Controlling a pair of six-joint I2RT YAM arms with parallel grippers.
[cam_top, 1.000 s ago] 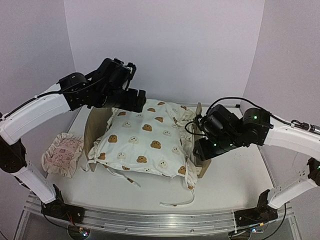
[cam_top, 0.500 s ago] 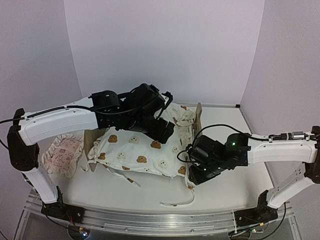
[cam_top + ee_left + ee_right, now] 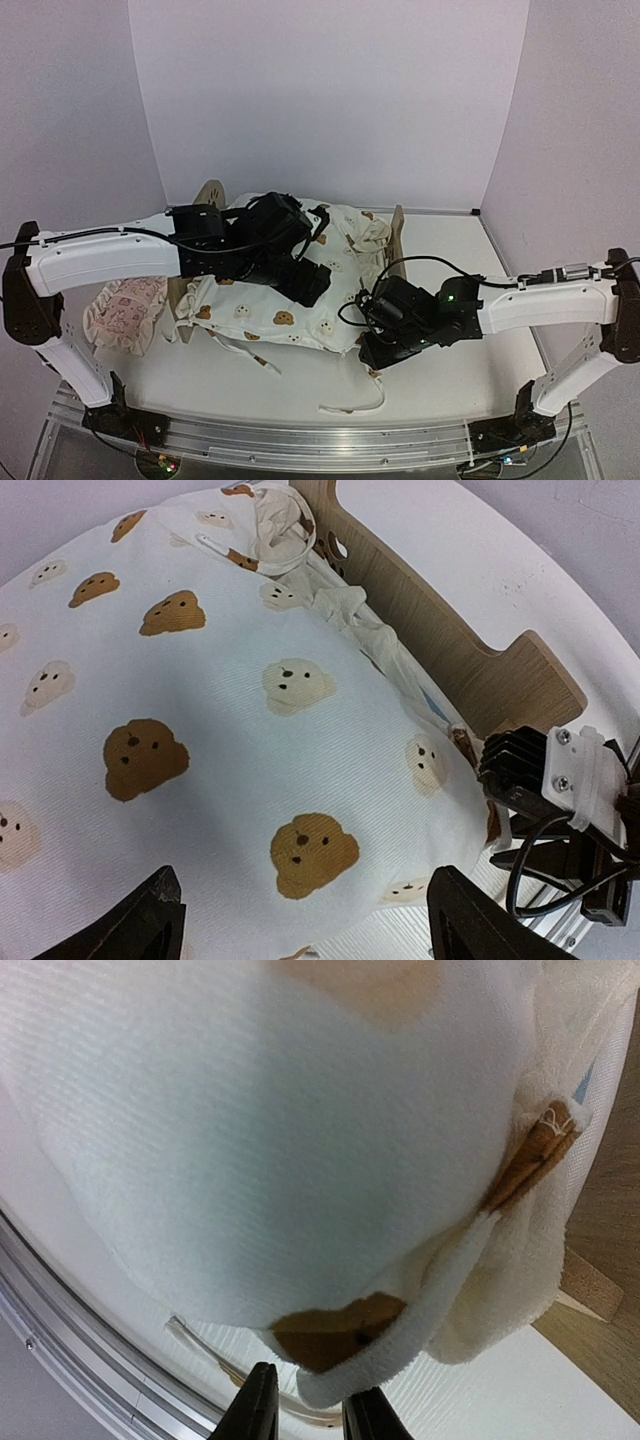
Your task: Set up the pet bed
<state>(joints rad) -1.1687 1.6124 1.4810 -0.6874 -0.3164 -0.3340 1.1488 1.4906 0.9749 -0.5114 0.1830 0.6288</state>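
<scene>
While the white tabletop (image 3: 250,385) carries everything, the pet bed (image 3: 397,238) stands near its middle, a little toward the far wall, with one plywood end board at the left and one at the right. The cream bear-print quilt (image 3: 250,300) lies over the bed and hides almost all of it. Its thin ties trail onto the tabletop at the near side. In the left wrist view only the right board and a small blue strip under the quilt edge can be seen. The pinkish ruffled pillow (image 3: 125,310) lies flat on the tabletop just left of the bed.

The left fingers (image 3: 150,925) are spread wide apart above the middle of the quilt and grip nothing. The right fingers (image 3: 258,1405) are at the quilt's near right corner. They are almost together, and the folded hem reaches down to their tips. I cannot tell whether they pinch it.
</scene>
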